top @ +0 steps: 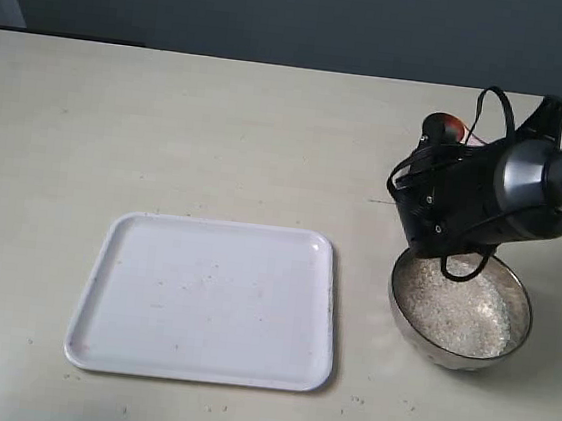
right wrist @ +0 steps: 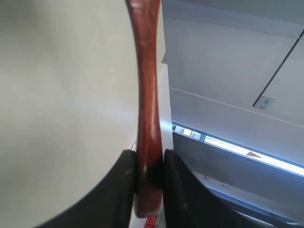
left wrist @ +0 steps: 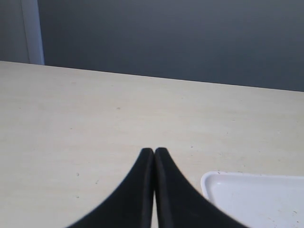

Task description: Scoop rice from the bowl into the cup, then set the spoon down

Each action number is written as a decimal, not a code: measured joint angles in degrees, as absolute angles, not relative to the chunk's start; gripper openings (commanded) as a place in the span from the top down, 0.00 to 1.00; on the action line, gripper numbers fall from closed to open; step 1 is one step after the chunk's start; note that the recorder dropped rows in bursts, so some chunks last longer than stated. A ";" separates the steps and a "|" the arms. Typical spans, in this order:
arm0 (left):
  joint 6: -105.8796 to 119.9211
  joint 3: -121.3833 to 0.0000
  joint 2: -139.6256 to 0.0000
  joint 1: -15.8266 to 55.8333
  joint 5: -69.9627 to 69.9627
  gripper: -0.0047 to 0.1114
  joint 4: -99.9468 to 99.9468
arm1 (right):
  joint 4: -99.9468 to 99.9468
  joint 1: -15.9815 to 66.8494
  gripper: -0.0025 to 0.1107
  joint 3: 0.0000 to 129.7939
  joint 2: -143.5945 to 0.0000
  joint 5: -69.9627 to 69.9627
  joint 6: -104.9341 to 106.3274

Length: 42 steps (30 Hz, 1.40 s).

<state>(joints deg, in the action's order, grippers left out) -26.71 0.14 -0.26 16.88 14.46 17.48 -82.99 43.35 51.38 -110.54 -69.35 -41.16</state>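
The wide steel bowl [top: 524, 296] stands at the right of the table with a heap of white rice [top: 451, 311] in it. My right arm reaches over the bowl's far rim. My right gripper [right wrist: 149, 159] is shut on the handle of the reddish-brown wooden spoon [right wrist: 147, 90]. A reddish bit of the spoon [top: 452, 125] shows beyond the arm in the exterior view. The cup does not show; it may be hidden behind the arm. My left gripper [left wrist: 154, 151] is shut on nothing, high over bare table near the tray's corner.
A white rectangular tray [top: 211, 299] lies in the middle of the table, left of the bowl, with a few stray grains on it; its corner [left wrist: 256, 199] shows in the left wrist view. A dark wall runs along the table's far edge.
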 measured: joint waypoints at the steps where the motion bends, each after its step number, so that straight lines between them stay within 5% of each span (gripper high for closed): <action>1: -26.71 0.14 -0.26 16.88 14.46 0.96 17.48 | -83.10 43.35 0.98 51.38 -110.54 -69.35 -41.03; 42: -26.71 0.14 -0.26 16.88 14.46 0.96 17.48 | -85.68 43.35 0.98 51.38 -113.45 -69.24 -43.36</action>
